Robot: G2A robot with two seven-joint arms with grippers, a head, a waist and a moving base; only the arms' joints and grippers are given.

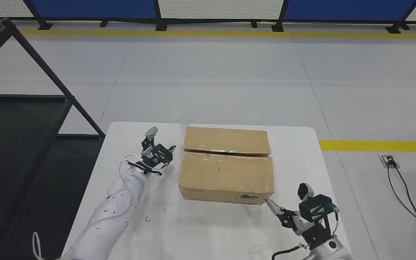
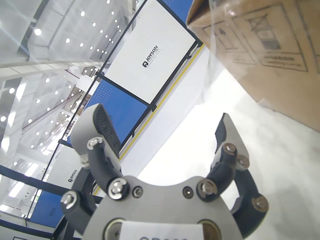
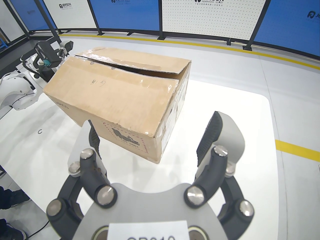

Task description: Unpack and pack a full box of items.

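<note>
A brown cardboard box (image 1: 226, 165) (image 3: 125, 96) stands in the middle of the white table (image 1: 195, 221), its two top flaps folded down with a dark slit between them. My left gripper (image 1: 158, 150) (image 2: 160, 123) is open beside the box's left end, apart from it; a printed side of the box (image 2: 262, 43) looms close in the left wrist view. My right gripper (image 1: 279, 212) (image 3: 152, 128) is open near the box's front right corner, with nothing between its fingers. The box's contents are hidden.
A small dark ring-shaped mark (image 1: 149, 218) lies on the table in front of the left arm. The table's front and right parts are bare. Blue and white partition panels (image 3: 215, 3) stand beyond a yellow floor line (image 1: 364, 145).
</note>
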